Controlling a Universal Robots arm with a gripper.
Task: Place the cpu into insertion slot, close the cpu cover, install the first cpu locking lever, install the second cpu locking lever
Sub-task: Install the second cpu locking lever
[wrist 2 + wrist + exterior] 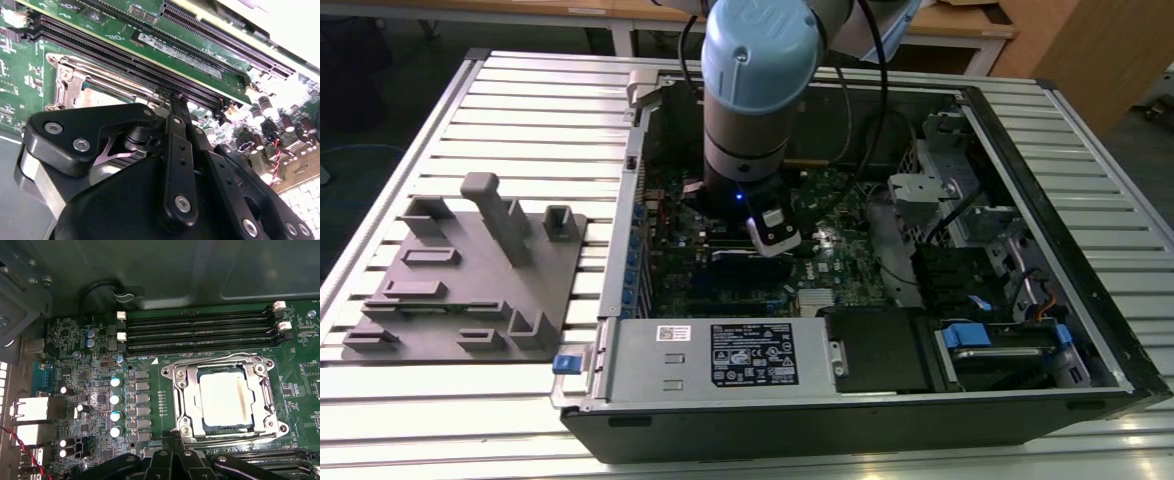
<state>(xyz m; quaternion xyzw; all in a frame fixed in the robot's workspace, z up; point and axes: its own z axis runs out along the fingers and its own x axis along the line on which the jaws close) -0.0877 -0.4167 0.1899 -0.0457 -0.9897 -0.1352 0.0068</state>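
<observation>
The cpu [225, 400] lies in the insertion slot [172, 371] on the green board, its silvery top showing through the window of the cpu cover [186, 405], which lies flat over it. One thin wire locking lever [240, 438] runs along the socket edge nearest my gripper. Another lever [215, 360] runs along the far edge. My gripper [172, 447] hangs just above the board at the socket's near edge, shut, with its black fingertips [177, 97] together beside the socket frame [75, 82]. In the exterior view the gripper [771, 240] is deep inside the case.
Long black memory slots [200, 330] lie beyond the socket, and a row of capacitors [116, 407] stands beside it. The open computer case [1067, 200] walls in the board. A metal box [720, 355] sits at its front. A grey fixture [467, 270] lies at the exterior view's left.
</observation>
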